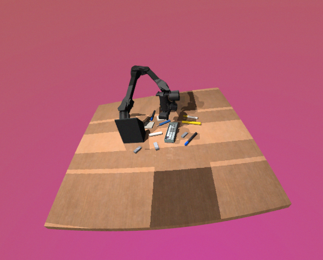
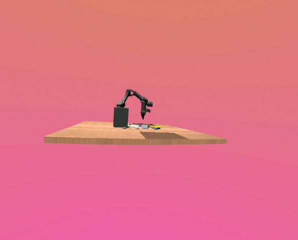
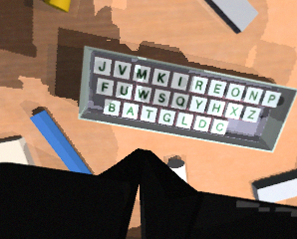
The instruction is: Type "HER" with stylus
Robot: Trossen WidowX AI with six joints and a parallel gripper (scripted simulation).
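The keyboard [image 1: 169,141] [image 3: 279,130] lies on the table with white letter keys in three rows. In the wrist view, key E [image 3: 216,89] and key R [image 3: 198,84] are in the top row, and key H [image 3: 216,107] is in the middle row. A blue pen-like stick [image 1: 164,122] [image 3: 61,141], which looks like the stylus, lies beside the keyboard, partly hidden by my gripper in the wrist view. My gripper [image 2: 143,118] [image 3: 142,156] is shut with nothing between its fingertips. It points down and hangs above the table near the keyboard.
A white stick [image 1: 155,134] [image 3: 178,170] lies on the arm-base side of the keyboard. A yellow stick [image 1: 191,122], a grey block [image 1: 184,135] [image 3: 236,14] and a black-and-blue pen [image 1: 191,138] lie beyond it. Another block [image 1: 156,145] and a pale pad [image 1: 149,124] are nearby.
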